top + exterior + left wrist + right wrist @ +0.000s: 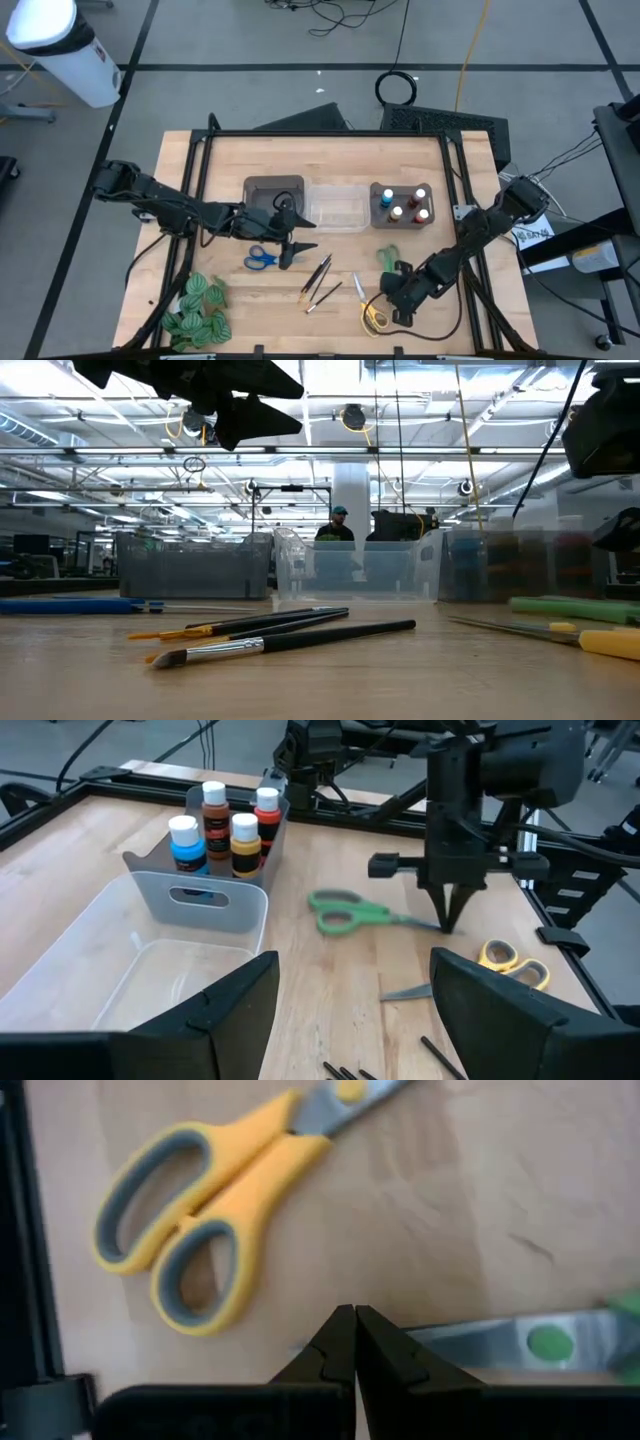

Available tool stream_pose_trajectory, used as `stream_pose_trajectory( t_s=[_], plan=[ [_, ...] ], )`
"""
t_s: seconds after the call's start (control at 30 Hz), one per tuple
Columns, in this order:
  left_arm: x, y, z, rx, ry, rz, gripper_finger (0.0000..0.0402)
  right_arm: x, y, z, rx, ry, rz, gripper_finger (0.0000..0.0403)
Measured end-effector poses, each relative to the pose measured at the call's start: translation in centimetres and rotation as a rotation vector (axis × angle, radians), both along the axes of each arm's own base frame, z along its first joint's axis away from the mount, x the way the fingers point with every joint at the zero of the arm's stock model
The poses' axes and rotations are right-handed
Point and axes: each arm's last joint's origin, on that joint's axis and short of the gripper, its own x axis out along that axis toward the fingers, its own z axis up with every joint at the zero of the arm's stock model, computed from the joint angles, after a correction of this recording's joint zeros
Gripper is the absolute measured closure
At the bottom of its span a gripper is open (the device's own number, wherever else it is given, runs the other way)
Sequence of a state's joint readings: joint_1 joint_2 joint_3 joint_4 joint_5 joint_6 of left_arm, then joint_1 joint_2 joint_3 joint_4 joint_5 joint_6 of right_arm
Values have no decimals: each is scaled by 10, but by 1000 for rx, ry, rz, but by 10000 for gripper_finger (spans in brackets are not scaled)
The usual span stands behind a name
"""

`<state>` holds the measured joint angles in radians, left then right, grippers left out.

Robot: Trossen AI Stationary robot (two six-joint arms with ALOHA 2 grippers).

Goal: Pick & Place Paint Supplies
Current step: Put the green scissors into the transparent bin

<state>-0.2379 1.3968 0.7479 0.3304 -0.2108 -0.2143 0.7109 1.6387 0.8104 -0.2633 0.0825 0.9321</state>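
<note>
The paint supplies lie in two groups. Four capped paint bottles (404, 204) stand in the grey bin (377, 210) at the right end of the bin row. The rest lie loose on the wooden table (230, 310) in front of the bins: blue-handled scissors (260, 259) on the left, four paintbrushes (318, 281) in the middle, green-handled scissors (389, 256) and yellow-handled scissors (373, 316) on the right.

The left gripper (300, 247) hangs just beside the blue-handled scissors, in front of the dark grey bin (272, 199), with its fingers spread apart and nothing between them. The right gripper (401, 284) points down beside the yellow-handled scissors with its fingers pressed together, holding the green-handled scissors by the blade.

Bare wood remains between the paintbrushes and the green striped leafy bunch (197, 310) at the front-left corner. The clear bin (336, 203) in the middle of the row holds nothing. The yellow-handled scissors lie near the front edge.

The left wrist view shows the bottle caps as all white. The right wrist view shows the closed fingertips above the wood, on the steel blade with a green pivot. The low view shows the paintbrushes lying flat, bristles to the left, and a person (337, 526) in the room beyond the bins.
</note>
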Motion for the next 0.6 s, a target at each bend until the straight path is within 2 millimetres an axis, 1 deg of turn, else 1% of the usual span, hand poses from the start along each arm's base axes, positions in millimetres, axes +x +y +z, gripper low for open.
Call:
stream_pose_trajectory(
  t_s=[0.17, 0.27, 0.33, 0.47, 0.6],
  plan=[
    [0, 0, 0, -2, 0, 1, 131, -6, -1, 13, -70, -99, 39, 403],
    [0, 0, 0, -2, 0, 1, 131, -10, -2, 26, -117, -180, -1, 403],
    [0, 0, 0, -2, 0, 1, 131, -15, -7, 33, -160, -197, -56, 403],
    [0, 0, 0, -3, -2, 1, 131, -26, -19, 38, -245, -175, -188, 403],
    [0, 0, 0, -4, -2, 1, 131, -34, -36, 31, -367, -61, -344, 403]
  ],
)
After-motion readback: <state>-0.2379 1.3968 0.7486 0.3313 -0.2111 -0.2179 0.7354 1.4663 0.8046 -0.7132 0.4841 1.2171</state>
